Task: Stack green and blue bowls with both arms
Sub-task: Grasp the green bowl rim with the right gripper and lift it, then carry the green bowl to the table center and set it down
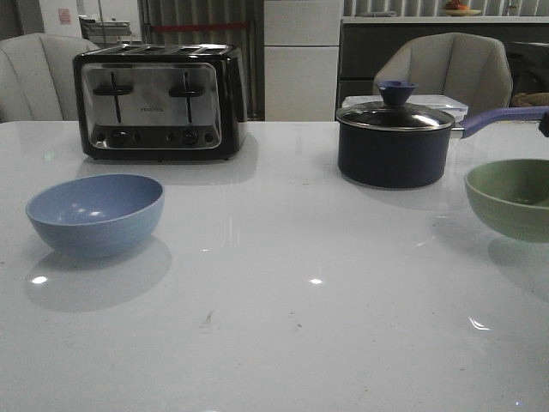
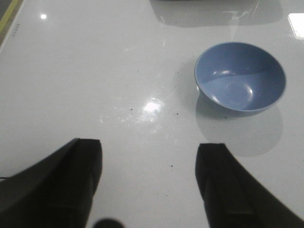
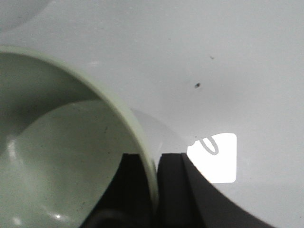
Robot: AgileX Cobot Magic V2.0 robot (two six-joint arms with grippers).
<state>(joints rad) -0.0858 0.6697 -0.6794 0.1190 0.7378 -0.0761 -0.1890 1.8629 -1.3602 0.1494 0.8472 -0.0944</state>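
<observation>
While right claw (image 3: 154,175) pinches pale green bowl (image 3: 52,156) rim, blue bowl (image 1: 95,214) upright

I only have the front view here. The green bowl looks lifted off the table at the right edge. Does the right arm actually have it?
Observer: Yes. In the right wrist view the right gripper is closed on the green bowl rim, one finger inside the bowl and one outside.
Operator: And the left arm? I see no arm near the blue bowl.
Observer: The left gripper is open and holds nothing, with bare table between its fingers.
Operator: How does it stand to the blue bowl?
Observer: Apart from it. The blue bowl sits upright and empty on the table, clear of both fingers.
</observation>
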